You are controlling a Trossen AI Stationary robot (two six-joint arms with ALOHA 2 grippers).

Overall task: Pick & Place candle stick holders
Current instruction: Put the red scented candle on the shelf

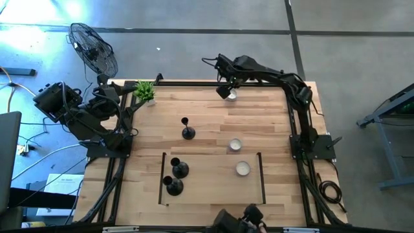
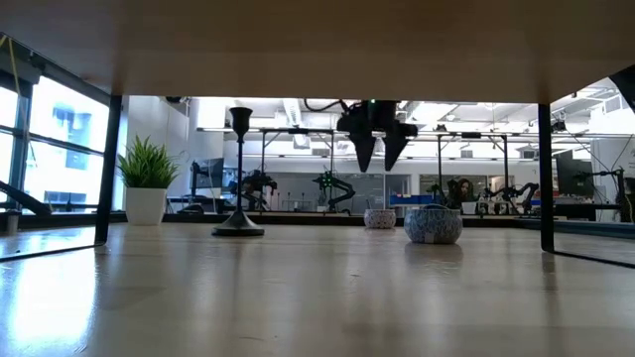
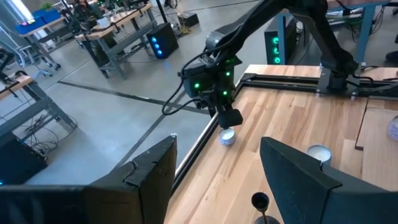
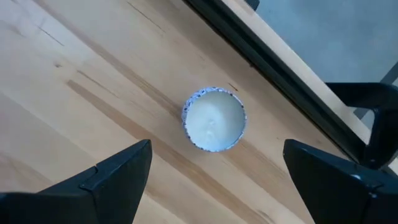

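Right gripper (image 4: 211, 171) hangs, jaws apart, above a small white-filled speckled candle cup (image 4: 214, 119) at the wooden desk (image 1: 207, 116) far edge. Three black domed-base candlestick holders: one mid-desk (image 1: 187, 131), two nearer (left side) (image 1: 179, 169) (image 1: 173, 186). Left gripper (image 3: 217, 180), jaws apart, waits at the left edge.

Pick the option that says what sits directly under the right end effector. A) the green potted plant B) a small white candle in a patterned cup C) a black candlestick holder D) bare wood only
B. In the right wrist view a small white candle lies on the wood between the open fingers of the right end effector, and the high view puts that end effector over it at the table's far edge.
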